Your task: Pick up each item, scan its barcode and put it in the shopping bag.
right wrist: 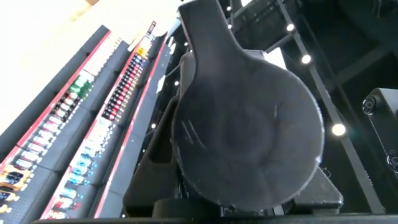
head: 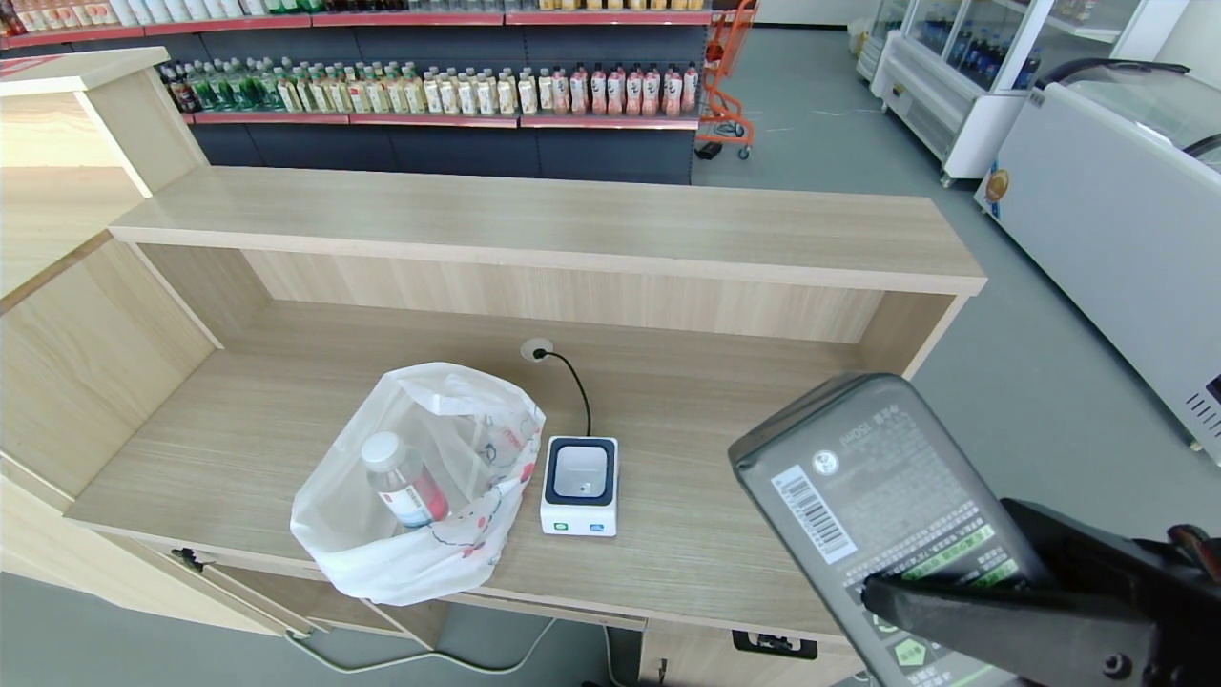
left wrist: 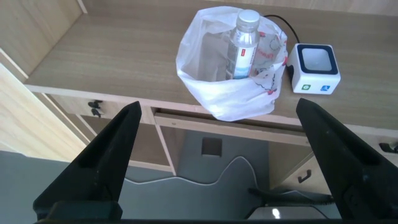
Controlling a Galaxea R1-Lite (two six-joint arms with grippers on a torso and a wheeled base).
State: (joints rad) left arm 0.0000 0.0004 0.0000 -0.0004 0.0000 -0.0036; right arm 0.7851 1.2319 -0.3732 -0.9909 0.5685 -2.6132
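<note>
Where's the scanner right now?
Head view: the scanner sits mid-counter, just right of the shopping bag, near the front edge.

Wooden counter [head: 534,219] fronts drink shelves [head: 439,120], freezers [head: 1097,191], grey floor [head: 839,162].

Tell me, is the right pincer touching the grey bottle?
Touching. Head view shows the right pincer clamped on the grey bottle, a finger across its label.

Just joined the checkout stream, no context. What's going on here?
The right gripper holds a grey container up in the air to the right of the scanner, with its barcode facing the head camera. One bottle already stands in the bag, which sits on the counter beside the scanner. The left gripper hovers in front of the counter's edge, jaws open and empty.
</note>
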